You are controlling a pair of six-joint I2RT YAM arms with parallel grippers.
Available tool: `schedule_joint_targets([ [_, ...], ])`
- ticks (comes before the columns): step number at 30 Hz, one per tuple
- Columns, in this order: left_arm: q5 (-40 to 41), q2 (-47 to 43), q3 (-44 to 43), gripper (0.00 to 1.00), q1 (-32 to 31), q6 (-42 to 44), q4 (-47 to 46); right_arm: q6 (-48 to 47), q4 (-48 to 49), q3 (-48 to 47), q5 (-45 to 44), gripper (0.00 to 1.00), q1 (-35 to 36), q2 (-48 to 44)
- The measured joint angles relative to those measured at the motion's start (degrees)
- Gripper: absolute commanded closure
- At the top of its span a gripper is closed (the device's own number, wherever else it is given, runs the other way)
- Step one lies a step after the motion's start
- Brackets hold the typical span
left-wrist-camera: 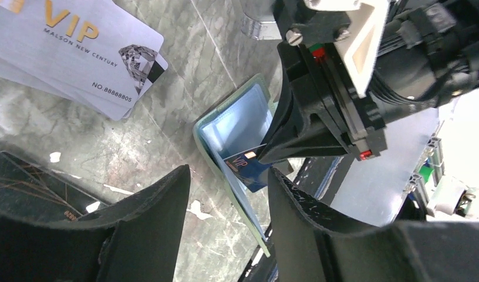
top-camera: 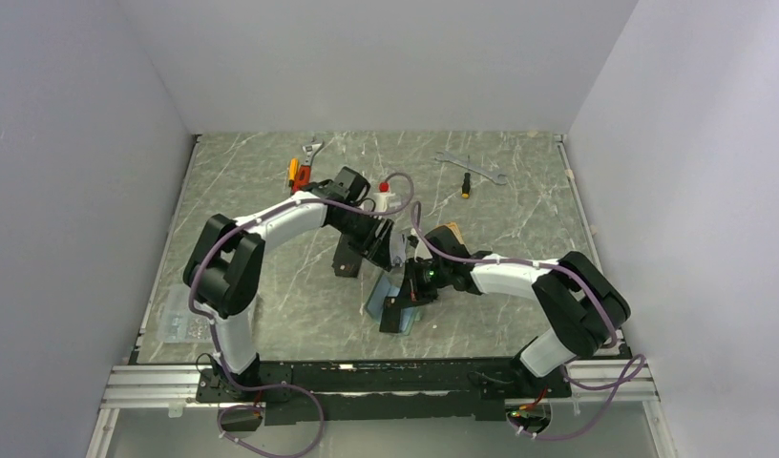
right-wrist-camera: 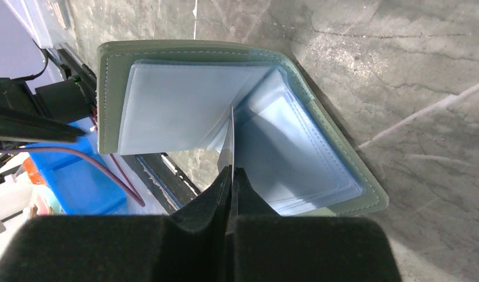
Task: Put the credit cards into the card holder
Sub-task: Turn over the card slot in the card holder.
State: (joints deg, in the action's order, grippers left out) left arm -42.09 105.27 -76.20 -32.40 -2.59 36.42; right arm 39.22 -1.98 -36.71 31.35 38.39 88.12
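R fingers (right-wrist-camera: pixel 230 183) pinching dark card (left-wrist-camera: pixel 249 169) by its edge, prob stiff, thin, slick; card tip entering floppy card holder (right-wrist-camera: pixel 111 100) just ahead; L fingers (top-camera: pixel 386 248) hovering spread, empty

— What's lying at the top of the grey marbled tabletop (top-camera: pixel 519 229)?
— Upper right, a silver open-ended wrench (top-camera: pixel 473 169), with a small orange-and-black screwdriver (top-camera: pixel 466 187) against it. Left of centre, a silver adjustable wrench (top-camera: pixel 313 152) beside an orange-handled tool (top-camera: pixel 294 173).
— And mid-frame?
— A white and red part of the left gripper.
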Motion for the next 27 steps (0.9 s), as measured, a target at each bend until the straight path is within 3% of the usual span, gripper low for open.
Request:
schedule_joint_targets([
  [4,0.98,1.84,0.0,0.53,-1.27,2.16,0.26,0.0,0.15,-0.63,0.02,1.0,0.24,0.59],
  [10,3.32,3.1,0.07,0.73,-2.75,5.84,1.2,-0.04,0.31,-0.96,0.13,1.0,0.28,1.09],
  [27,7.45,-1.27,10.86,0.75,-2.82,12.48,-0.7,1.53,4.83,3.72,5.03,1.0,-3.37,0.26],
])
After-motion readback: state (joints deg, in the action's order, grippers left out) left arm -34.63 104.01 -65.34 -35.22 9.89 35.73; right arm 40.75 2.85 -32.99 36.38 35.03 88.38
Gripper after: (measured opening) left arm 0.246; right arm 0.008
